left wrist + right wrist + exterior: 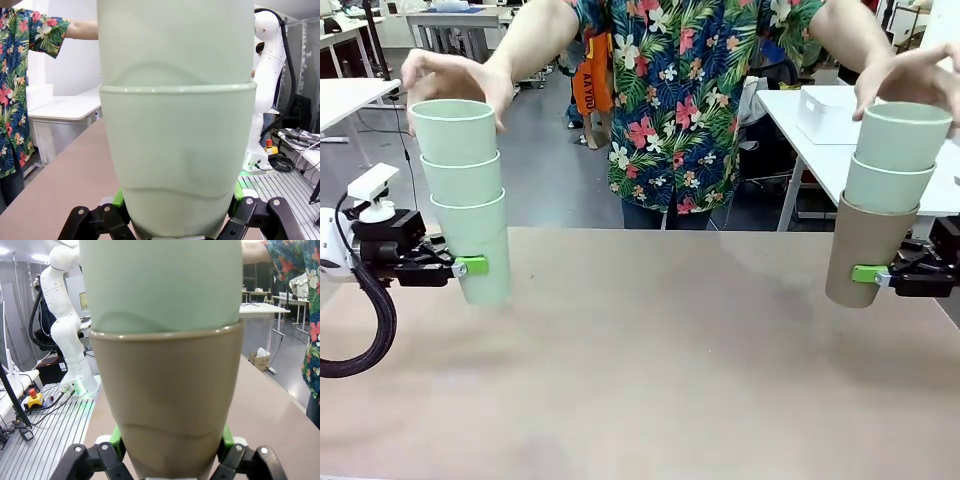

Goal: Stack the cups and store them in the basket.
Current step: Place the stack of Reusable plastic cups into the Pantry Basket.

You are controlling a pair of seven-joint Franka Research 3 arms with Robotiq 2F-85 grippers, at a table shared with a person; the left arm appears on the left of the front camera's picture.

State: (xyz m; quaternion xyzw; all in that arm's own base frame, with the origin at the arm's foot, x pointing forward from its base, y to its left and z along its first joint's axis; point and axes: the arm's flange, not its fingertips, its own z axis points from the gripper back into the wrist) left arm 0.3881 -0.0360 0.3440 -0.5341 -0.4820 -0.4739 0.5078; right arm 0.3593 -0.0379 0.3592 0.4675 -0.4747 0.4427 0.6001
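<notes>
We found the left gripper clamped on the lowest mint cup, the right gripper on the tan cup. We judged both light, stiff and slippery, best gripped low on the wall.

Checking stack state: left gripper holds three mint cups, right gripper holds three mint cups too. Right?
No. The right gripper holds a tan-brown cup with two mint cups nested inside, as the front view shows. The left gripper does hold three mint cups.
</notes>
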